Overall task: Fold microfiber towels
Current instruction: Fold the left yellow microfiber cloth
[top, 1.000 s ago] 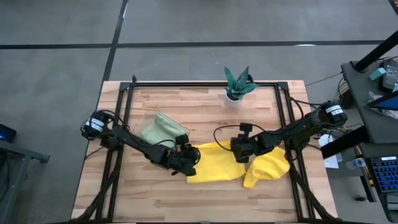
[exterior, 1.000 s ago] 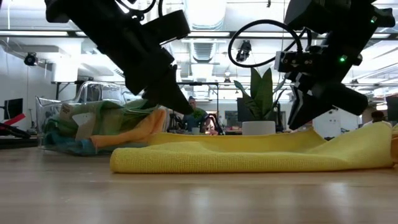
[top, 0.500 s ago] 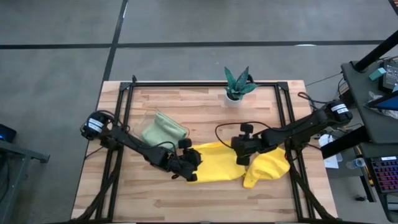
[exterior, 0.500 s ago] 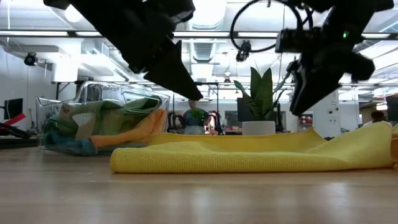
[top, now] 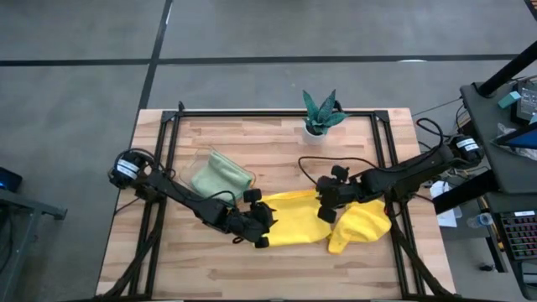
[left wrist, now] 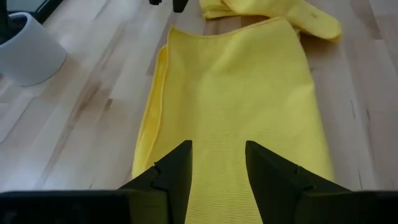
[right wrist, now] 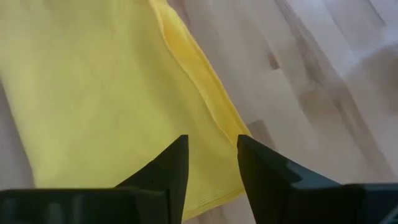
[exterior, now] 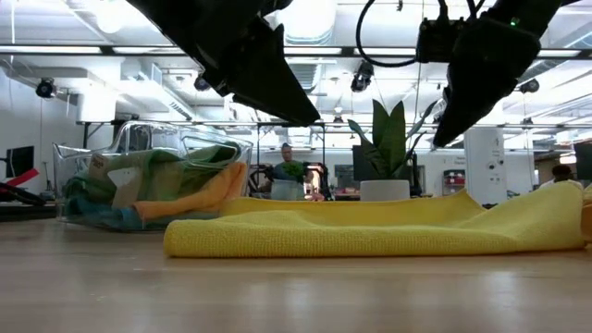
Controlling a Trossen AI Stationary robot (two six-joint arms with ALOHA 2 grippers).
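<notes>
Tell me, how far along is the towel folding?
One yellow towel lies folded flat; both grippers, left and right, hover above it, jaws open. A second yellow towel is crumpled beside it, unfolded. Other cloths sit in the clear tray.

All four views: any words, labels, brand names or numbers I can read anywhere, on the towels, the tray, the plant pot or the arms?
None can be read.
Yellow towel, folded on the table: plain, no tag showing.
Clear tray of towels: no print visible.
White plant pot: blank.
Left gripper and right gripper: plain dark fingers, no markings.
Room behind, low view: any signs there are too small to read.
</notes>
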